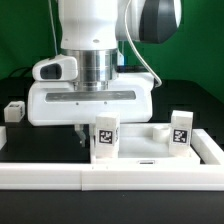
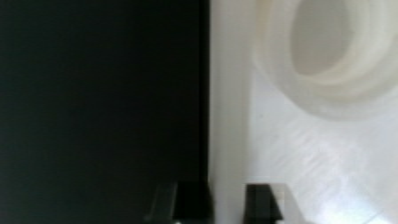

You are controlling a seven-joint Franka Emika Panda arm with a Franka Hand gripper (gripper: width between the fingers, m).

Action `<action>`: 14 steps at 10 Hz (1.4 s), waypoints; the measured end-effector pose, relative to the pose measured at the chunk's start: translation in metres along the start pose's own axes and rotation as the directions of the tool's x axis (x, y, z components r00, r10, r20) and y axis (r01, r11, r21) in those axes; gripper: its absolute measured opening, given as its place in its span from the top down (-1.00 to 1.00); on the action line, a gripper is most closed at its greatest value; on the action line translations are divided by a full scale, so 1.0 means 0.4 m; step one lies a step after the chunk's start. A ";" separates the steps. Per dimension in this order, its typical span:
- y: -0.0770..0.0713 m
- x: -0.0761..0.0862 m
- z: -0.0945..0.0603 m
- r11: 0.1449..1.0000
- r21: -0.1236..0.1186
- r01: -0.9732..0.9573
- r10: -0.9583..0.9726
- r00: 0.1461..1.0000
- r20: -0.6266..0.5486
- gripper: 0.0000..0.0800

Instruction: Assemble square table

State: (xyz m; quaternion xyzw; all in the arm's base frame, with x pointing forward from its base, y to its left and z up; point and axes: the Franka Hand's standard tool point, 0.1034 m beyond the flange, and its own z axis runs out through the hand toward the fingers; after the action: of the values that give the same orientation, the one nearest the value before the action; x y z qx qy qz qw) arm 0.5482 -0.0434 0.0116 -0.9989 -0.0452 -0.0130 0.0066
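Wrist view: gripper [image 2: 221,203] tight on slab [image 2: 306,150] edge, dark table [image 2: 98,110] alongside.

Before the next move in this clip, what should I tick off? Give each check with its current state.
1. End effector shut: ok.
2. End effector at the slab edge: ok; in the wrist view the edge runs between the fingertips.
3. Slab actually gripped: ok.
4. Socket free of a leg: ok.
5. Centre leg and the leg at the exterior view's right upright behind the rail: ok.
6. All four legs located: not ok; only a third leg shows, at the exterior view's left.
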 end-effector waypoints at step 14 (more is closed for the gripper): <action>-0.037 0.071 -0.019 0.577 -0.143 0.804 -0.807 0.588 0.050 0.82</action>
State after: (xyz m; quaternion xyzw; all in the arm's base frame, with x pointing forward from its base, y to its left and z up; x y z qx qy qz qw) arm 0.5750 -0.0262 0.0201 -0.8669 -0.4921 -0.0281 -0.0747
